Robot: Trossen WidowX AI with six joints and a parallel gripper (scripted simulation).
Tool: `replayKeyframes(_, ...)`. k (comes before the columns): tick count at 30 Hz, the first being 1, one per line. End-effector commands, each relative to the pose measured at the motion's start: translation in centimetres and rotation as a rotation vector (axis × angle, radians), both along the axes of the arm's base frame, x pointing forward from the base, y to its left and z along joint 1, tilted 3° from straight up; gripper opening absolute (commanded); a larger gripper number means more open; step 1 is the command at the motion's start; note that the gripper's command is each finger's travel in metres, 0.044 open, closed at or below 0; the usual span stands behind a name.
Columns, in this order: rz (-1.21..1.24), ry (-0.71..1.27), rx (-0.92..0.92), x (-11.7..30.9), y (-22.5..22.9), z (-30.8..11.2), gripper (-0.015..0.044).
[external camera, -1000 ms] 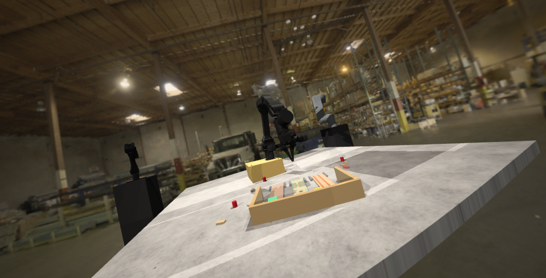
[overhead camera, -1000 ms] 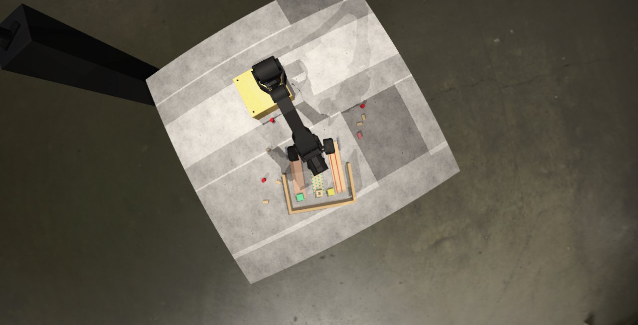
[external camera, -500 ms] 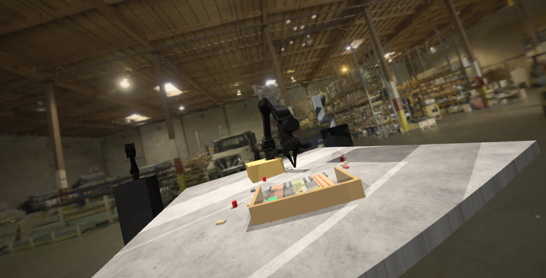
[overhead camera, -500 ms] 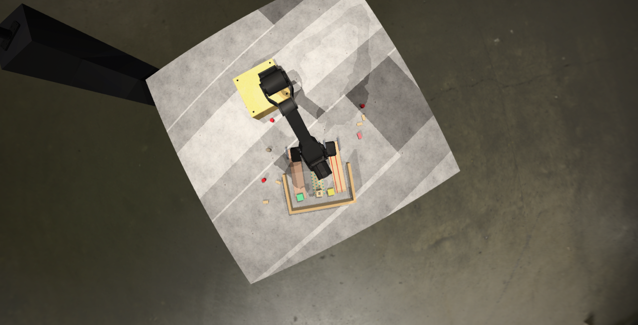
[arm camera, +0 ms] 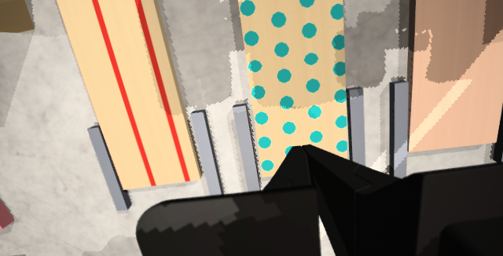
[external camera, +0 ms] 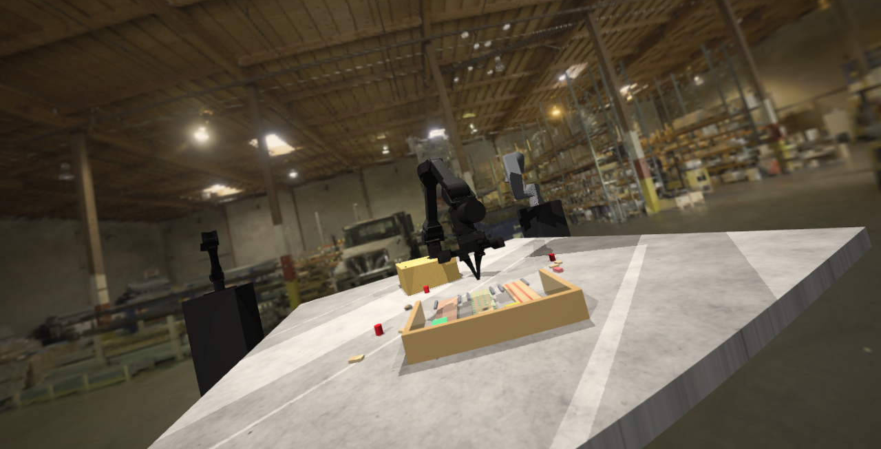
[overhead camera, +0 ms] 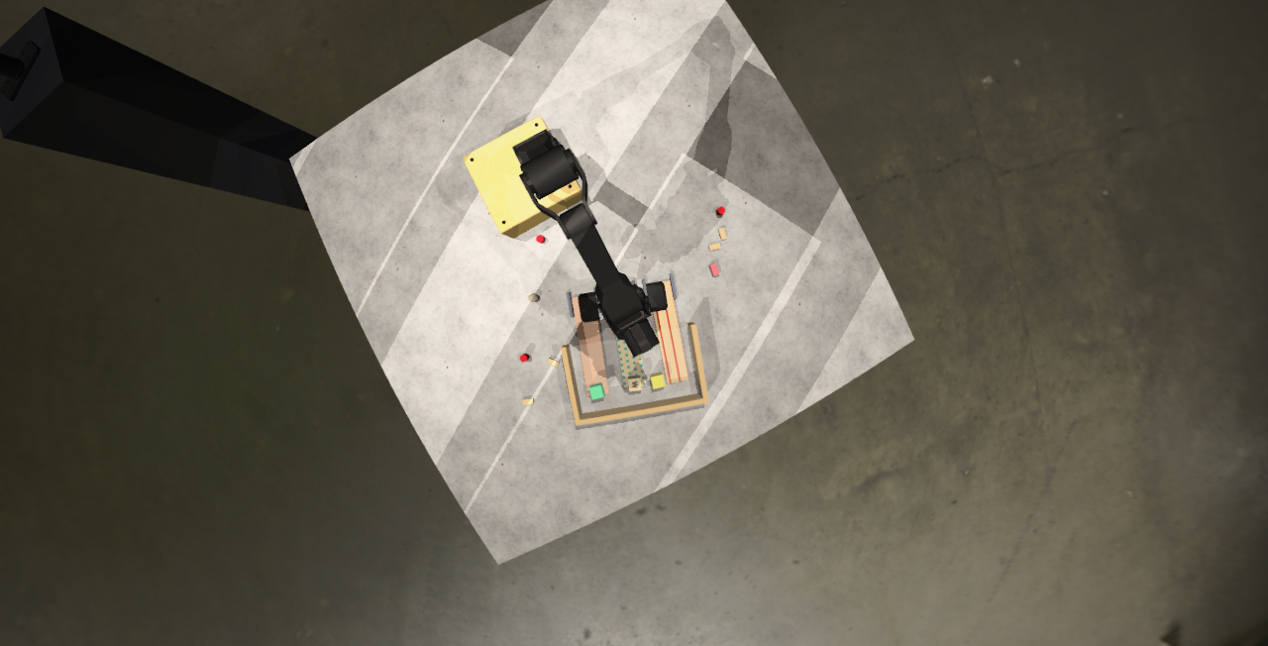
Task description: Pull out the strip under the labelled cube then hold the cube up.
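The pale cube marked W (overhead camera: 634, 383) rests on the far end of the strip with teal dots (overhead camera: 630, 361) (external camera: 481, 299) (arm camera: 296, 64). A strip with red lines (overhead camera: 671, 349) (arm camera: 118, 71) and a plain pinkish strip (overhead camera: 589, 349) (external camera: 447, 308) (arm camera: 444, 103) lie either side of it. A green cube (overhead camera: 596, 391) (external camera: 440, 320) sits at the pinkish strip's far end. A yellow cube (overhead camera: 658, 381) is beside the W cube. My gripper (external camera: 478, 277) (arm camera: 301, 155) is shut on nothing, its tips together above the dotted strip's near end. The arm hides the tips in the top view.
A three-sided wooden frame (overhead camera: 642, 416) (external camera: 493, 330) surrounds the strips' far ends. Low grey rails (arm camera: 241, 142) flank their near ends. A yellow block (overhead camera: 496, 189) stands under the arm's base. Red cylinders (overhead camera: 524, 357) (external camera: 378, 329) and small scraps, one pink (overhead camera: 714, 269), lie around.
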State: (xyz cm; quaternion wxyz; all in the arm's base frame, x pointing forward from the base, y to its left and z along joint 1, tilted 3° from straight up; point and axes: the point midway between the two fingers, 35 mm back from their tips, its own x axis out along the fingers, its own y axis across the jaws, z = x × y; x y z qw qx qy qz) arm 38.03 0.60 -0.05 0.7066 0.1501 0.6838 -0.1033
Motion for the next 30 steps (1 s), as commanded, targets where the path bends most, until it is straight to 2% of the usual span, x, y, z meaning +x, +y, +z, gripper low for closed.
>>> replayKeyframes(1, -0.006, 0.012, -0.004, -0.3, 0.0, -1.0, 0.0)
replayKeyframes(19, -0.006, 0.013, -0.004, -0.5, -0.1, -3.9, 0.0)
replayKeyframes(30, -0.006, 0.013, -0.004, -0.5, -0.1, -4.0, 0.0)
